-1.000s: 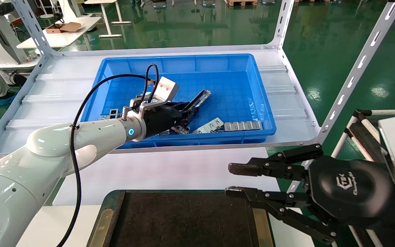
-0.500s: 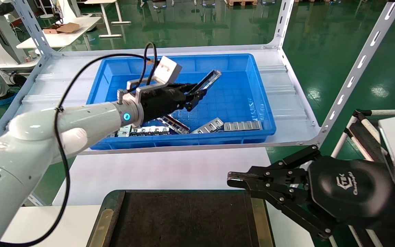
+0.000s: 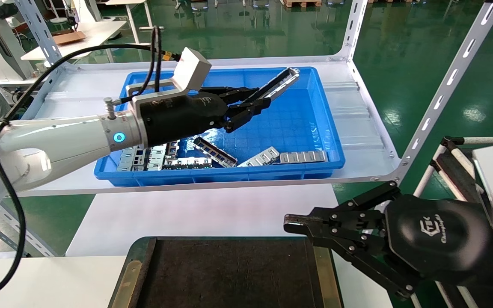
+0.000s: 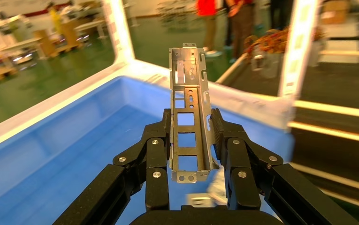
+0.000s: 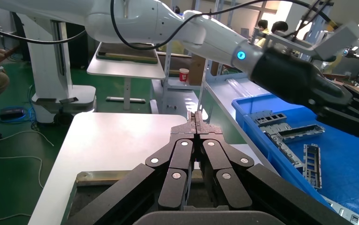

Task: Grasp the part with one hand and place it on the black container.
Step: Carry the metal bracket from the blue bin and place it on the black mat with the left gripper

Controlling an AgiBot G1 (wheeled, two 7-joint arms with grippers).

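My left gripper (image 3: 260,100) is shut on the part (image 3: 280,83), a long silver trough-shaped piece, and holds it tilted up in the air above the blue bin (image 3: 328,137). In the left wrist view the part (image 4: 189,112) sits clamped between the two fingers (image 4: 226,136) and sticks out past them; the left gripper (image 4: 190,124) grips it near its lower end. The black container (image 3: 229,273) lies at the near edge of the white table, apart from the part. My right gripper (image 3: 291,223) is shut and empty, hovering by the container's right side; it also shows in the right wrist view (image 5: 196,119).
Several silver pieces (image 3: 302,156) lie along the bin's front wall. The bin stands on a white metal shelf (image 3: 357,107) with slotted uprights (image 3: 447,81). A white table (image 3: 203,214) lies between shelf and container.
My left gripper has lifted the part out of the pile in the bin, up and toward the bin's far right. My right gripper's fingers have closed.
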